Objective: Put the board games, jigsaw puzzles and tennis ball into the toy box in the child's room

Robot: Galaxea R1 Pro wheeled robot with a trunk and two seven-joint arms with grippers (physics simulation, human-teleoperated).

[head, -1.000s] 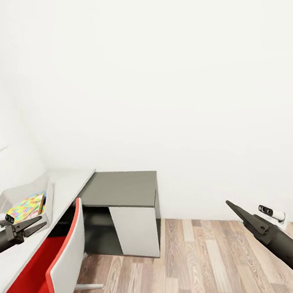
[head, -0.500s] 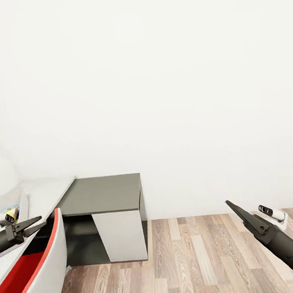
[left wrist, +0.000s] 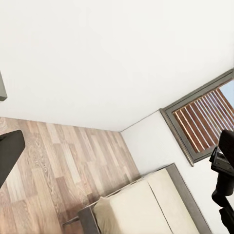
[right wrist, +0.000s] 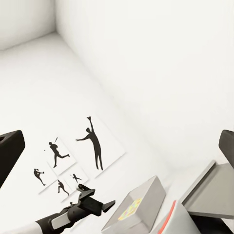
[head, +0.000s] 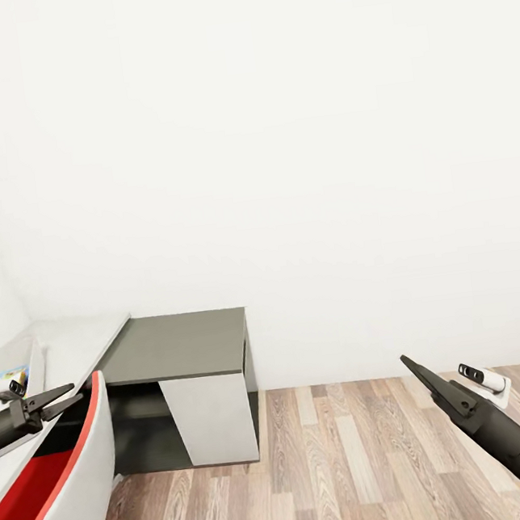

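The table stands at the left, its pale top (head: 79, 339) joined to a lower dark grey section (head: 181, 347). On the pale top at the picture's edge sits the toy box (head: 33, 357), with a colourful jigsaw puzzle (head: 0, 383) lying inside it. The right wrist view also catches the toy box (right wrist: 146, 197) and the jigsaw puzzle (right wrist: 129, 209). My left gripper (head: 69, 395) hovers open beside the box, holding nothing. Out over the floor my right gripper (head: 409, 364) is open and empty. The bed (left wrist: 141, 207) has a bare beige mattress. The board games and tennis ball are out of view.
A red and white chair (head: 67, 479) stands against the table's front. Wood-plank floor (head: 358, 459) stretches to the right below a plain white wall. Baseball-player posters (right wrist: 73, 156) hang on one wall. A dark-framed window (left wrist: 204, 122) is near the bed.
The camera has turned to the right, so the table and toy box sit further left in the picture. Both arms keep the same pose.
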